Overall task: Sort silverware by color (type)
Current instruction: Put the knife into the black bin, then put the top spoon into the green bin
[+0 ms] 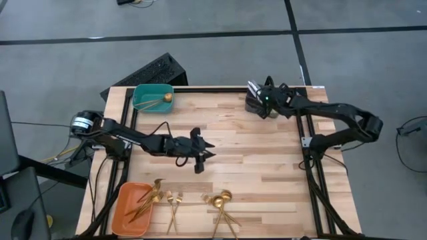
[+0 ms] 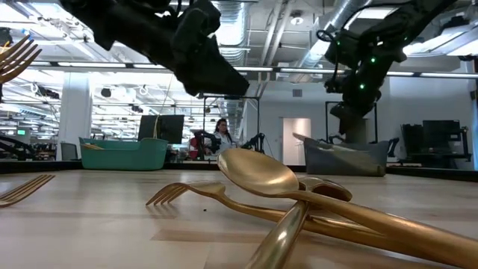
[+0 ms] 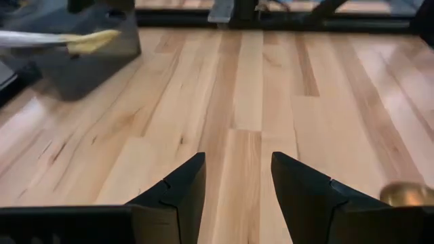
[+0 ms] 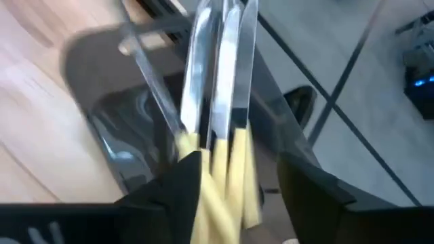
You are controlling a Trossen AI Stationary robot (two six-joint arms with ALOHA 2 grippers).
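While my right pincer (image 1: 257, 93) hangs over the dark grey bin (image 1: 257, 107) at the far right corner of the desk (image 1: 267, 160), its fingers stand apart w/ nothing clamped: the knives (image 4: 217, 135), silver blades & pale gold handles, lie between and beyond the tips, leaning in that bin. Can't tell if any blade touches a finger. Left pincer (image 1: 208, 149) sits mid-desk, above bare wood, fingers (image 3: 180, 196) parted, nothing between them. Rest of the silverware is split up: a couple of gold pieces rest in the teal bin (image 1: 152, 97) at the far left corner, a bunch of gold forks (image 1: 147, 200) lies in and over the edge of the orange bin (image 1: 130, 210) at the near left, two more forks (image 1: 173, 207) lie just beside it on the wood, & a crossed heap of gold spoons (image 1: 220, 203) sits near the front edge, centre. Low view shows those spoons (image 2: 261, 175) stacked over one another, a fork (image 2: 179, 193) beside them
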